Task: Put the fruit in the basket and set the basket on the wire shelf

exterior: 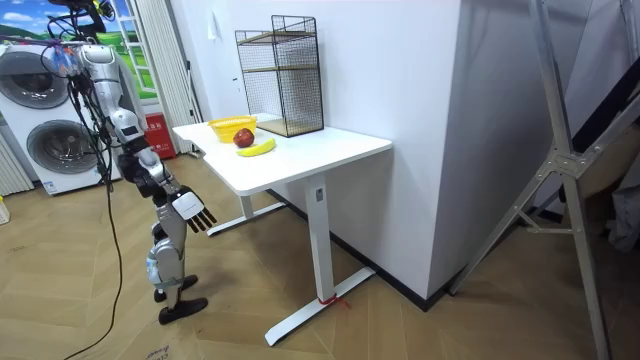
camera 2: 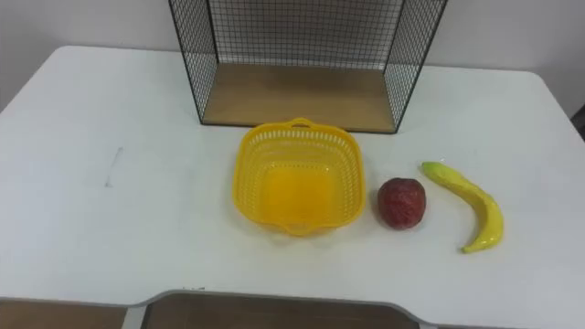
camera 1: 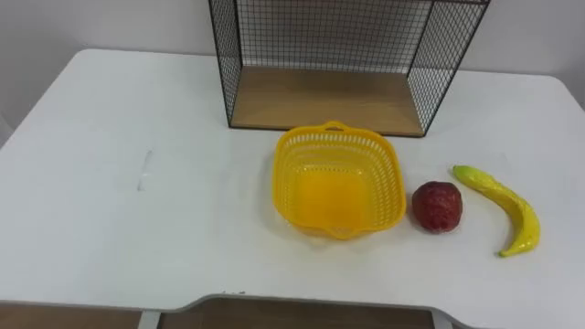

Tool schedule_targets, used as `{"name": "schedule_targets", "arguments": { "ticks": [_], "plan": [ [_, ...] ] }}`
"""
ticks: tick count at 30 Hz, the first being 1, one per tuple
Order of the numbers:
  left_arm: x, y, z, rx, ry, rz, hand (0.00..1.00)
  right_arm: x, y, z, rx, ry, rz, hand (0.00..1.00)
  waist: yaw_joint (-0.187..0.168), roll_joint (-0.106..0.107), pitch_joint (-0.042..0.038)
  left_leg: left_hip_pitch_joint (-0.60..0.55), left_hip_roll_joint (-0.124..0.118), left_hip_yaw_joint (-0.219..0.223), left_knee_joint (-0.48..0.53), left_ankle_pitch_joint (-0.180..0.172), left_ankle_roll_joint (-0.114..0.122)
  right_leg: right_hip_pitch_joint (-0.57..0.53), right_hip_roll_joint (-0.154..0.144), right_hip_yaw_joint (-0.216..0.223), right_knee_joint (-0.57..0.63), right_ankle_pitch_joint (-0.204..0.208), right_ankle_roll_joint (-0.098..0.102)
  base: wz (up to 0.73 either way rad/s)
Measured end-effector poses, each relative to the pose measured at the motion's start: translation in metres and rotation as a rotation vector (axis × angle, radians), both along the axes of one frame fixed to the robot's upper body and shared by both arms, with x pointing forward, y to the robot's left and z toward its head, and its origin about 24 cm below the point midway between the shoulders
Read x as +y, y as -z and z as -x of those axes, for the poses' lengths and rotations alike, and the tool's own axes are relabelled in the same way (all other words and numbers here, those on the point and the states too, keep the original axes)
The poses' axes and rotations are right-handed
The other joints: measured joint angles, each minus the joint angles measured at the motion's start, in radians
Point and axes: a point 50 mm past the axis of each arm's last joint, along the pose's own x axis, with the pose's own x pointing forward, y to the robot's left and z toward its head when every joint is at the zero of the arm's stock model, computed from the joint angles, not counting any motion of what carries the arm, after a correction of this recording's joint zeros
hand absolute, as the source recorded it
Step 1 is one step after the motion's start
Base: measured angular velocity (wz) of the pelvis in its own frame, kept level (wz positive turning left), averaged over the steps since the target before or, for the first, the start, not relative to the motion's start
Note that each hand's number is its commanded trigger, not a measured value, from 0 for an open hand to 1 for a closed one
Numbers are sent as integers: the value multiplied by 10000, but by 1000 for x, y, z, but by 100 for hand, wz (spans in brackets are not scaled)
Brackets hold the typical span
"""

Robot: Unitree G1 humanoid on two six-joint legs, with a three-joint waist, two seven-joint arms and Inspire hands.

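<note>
**A:** Where does the fruit lie?

**B:** Both pieces are on the white desk (camera 1: 137, 228), to the robot's right of the yellow basket (camera 1: 285, 178). The red fruit (camera 1: 437, 206) sits just beside the basket's right wall, perhaps touching it. The banana (camera 1: 505, 197) is just beyond that, nearest the desk's right edge. The basket is empty and stands in front of the wire shelf (camera 1: 320, 100), close to its open side.

**A:** And the hands?

**B:** In the room view the robot stands upright at the desk's near edge. Its right hand (exterior: 193, 208) hangs low below the desktop with the fingers stretched out and released, grasping nothing.

**A:** So which arm should go first?

**B:** The right one, I'd judge. Both pieces lie on its side, up and forward of those fingers, so the hand has to rise over the desk edge first.

**A:** Anything about the banana's lie?

**B:** Its long axis runs mostly away from the robot. The far tip leans in toward the red fruit and the near tip curls toward the robot. A grasp across its middle looks simplest, then a short carry leftward to the basket.
</note>
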Motion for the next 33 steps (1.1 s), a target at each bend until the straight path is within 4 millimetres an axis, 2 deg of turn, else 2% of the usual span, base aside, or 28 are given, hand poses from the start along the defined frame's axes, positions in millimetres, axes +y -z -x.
{"name": "schedule_targets", "arguments": {
  "ticks": [4, 12, 14, 17, 21, 24, 28, 31, 33],
  "plan": [
    [2, 1, 10, 359, 11, -194, 0, -3, 0, 2, 43, 399, 223, 0, -162, -15, 1, 3, 1, 0, -27, 0, 0, -5, -6, 39, 1, 0, 0, 0],
    [4, 1, 19, 817, 149, -416, 0, -6, 0, 7, 255, 1383, 555, 0, -190, -19, -4, 78, 11, 116, -61, 0, 0, 7, -3, 228, -3, 2, 3, -3],
    [4, 2, 25, 1010, 11, -446, 0, -8, 1, 13, 376, 2073, 582, 0, -235, -11, 44, 202, 17, 179, -91, 0, 0, 121, 3, 293, -8, 2, 4, -10],
    [4, 2, 28, 1092, -82, -583, 0, -12, 1, 22, 444, 3843, 539, 0, -339, 54, 21, 307, 25, 252, -179, -1, 2, 145, 58, 401, 12, 1, 6, -9],
    [11, 1, 34, 1116, -735, -735, 0, -24, -1, 36, 224, 7793, 400, 0, -650, 30, 41, 329, 22, 248, -206, -6, 5, 147, 59, 414, 46, 1, 6, -1],
    [14, -1, 38, 1049, -980, -1028, 0, -32, -3, 37, -197, 10406, 354, 0, -918, 35, 35, 336, 26, 268, -201, -7, 4, 111, 62, 446, 153, -1, 8, -2],
    [21, -4, 36, 680, -1455, -1345, 0, -47, -9, 35, -1205, 14250, 112, 0, -1026, 9, 6, 333, 21, 368, -189, -5, 9, -2, 60, 526, 191, -2, 9, -8],
    [29, -7, 41, 516, -1761, -1648, 0, -62, -16, 29, -1943, 16116, 207, 0, -1279, -52, -43, 343, 19, 384, -180, -5, 11, -7, 55, 531, 203, -1, 11, -1],
    [34, -9, 44, 472, -1890, -1797, 0, -73, -23, 26, -2345, 16746, 532, 0, -1418, -105, -75, 337, 21, 382, -179, -5, 11, -8, 58, 522, 201, -2, 11, 0]
  ]
}}
